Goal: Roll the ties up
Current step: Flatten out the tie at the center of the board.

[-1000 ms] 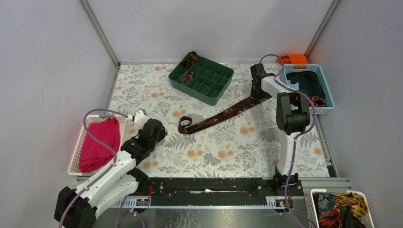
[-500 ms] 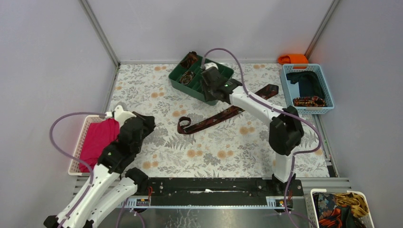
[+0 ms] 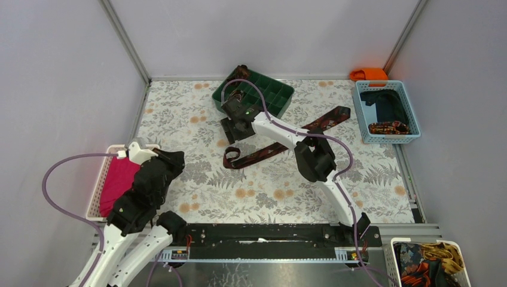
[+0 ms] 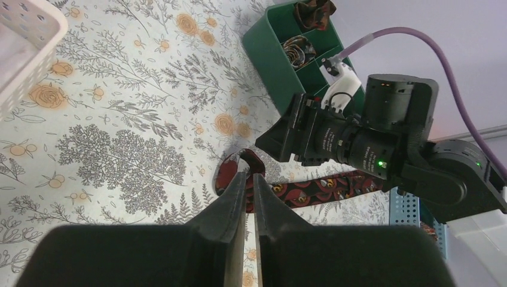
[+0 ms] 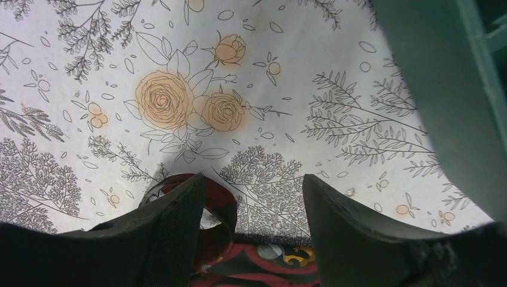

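Note:
One of the ties (image 3: 281, 140) lies unrolled in a diagonal strip across the flowered tablecloth, its near end curled into a loop (image 3: 232, 158). My right gripper (image 3: 238, 128) hovers just behind that loop, open and empty; in the right wrist view the loop (image 5: 222, 206) is by its left finger. My left gripper (image 3: 174, 156) sits to the loop's left. In the left wrist view it (image 4: 246, 174) shows only a narrow slit, holds nothing, and points at the tie (image 4: 317, 188). Rolled ties (image 3: 235, 96) sit in the green tray (image 3: 272, 110).
A white basket (image 3: 95, 197) holding pink cloth (image 3: 122, 179) stands at the left edge beside my left arm. A blue basket (image 3: 366, 122) with dark cloth is at the right, with an orange object (image 3: 370, 73) behind it. Another basket (image 3: 396, 245) of patterned fabric sits at the near right.
My right arm swung from the tie's far right end across to its curled left end and opened its jaws. My left arm drew back to the left and its jaws parted slightly.

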`<state>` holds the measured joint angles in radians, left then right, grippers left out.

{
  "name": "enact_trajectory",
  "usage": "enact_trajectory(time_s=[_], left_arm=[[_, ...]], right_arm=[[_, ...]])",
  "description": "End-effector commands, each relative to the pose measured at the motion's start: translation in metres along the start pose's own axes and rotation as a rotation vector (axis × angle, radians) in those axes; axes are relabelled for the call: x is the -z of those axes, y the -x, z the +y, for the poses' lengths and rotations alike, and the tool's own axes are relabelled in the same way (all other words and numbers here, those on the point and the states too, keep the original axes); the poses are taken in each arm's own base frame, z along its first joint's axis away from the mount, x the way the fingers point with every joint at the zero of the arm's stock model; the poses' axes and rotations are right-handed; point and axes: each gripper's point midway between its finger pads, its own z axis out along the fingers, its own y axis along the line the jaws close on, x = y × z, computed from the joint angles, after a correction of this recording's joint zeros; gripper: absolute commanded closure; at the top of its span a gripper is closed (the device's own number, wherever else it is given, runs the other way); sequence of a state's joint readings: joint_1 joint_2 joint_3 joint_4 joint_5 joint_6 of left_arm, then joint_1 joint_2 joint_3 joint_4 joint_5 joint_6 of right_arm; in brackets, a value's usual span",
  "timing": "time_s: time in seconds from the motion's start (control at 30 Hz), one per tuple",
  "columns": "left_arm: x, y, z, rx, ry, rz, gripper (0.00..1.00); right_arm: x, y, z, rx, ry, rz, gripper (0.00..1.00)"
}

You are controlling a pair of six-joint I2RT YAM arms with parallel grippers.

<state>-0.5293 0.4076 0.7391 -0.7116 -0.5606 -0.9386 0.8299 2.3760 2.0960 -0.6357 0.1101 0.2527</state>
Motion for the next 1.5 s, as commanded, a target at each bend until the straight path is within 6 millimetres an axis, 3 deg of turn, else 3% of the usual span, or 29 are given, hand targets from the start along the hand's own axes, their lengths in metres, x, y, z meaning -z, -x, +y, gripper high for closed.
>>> enact_trajectory(time_s=[0.0, 0.43, 0.57, 0.7, 0.9, 1.13, 1.47], left_arm=[[0.005, 0.007, 0.012, -0.029, 0.031, -0.031, 0.85], [0.005, 0.001, 0.016, -0.028, 0.031, -0.019, 0.82], [0.004, -0.001, 0.017, -0.029, 0.034, -0.015, 0.81], [0.003, -0.004, 0.018, -0.036, 0.034, -0.003, 0.81], [0.007, -0.003, 0.015, -0.021, 0.018, 0.004, 0.81], [0.018, 0.009, 0.017, 0.008, 0.01, -0.027, 0.82], [0.037, 0.032, 0.018, 0.036, -0.01, -0.089, 0.82]], right_arm=[[0.012, 0.006, 0.022, -0.026, 0.067, 0.011, 0.32], [-0.003, -0.033, 0.041, -0.028, 0.088, 0.086, 0.37], [-0.005, -0.04, 0.042, -0.037, 0.088, 0.093, 0.44], [-0.003, -0.033, 0.041, -0.042, 0.073, 0.061, 0.56], [0.013, -0.007, 0.054, 0.009, 0.077, -0.052, 0.59], [0.031, 0.01, 0.097, 0.126, 0.136, -0.155, 0.57], [0.041, -0.011, 0.177, 0.245, 0.282, -0.206, 0.51]])
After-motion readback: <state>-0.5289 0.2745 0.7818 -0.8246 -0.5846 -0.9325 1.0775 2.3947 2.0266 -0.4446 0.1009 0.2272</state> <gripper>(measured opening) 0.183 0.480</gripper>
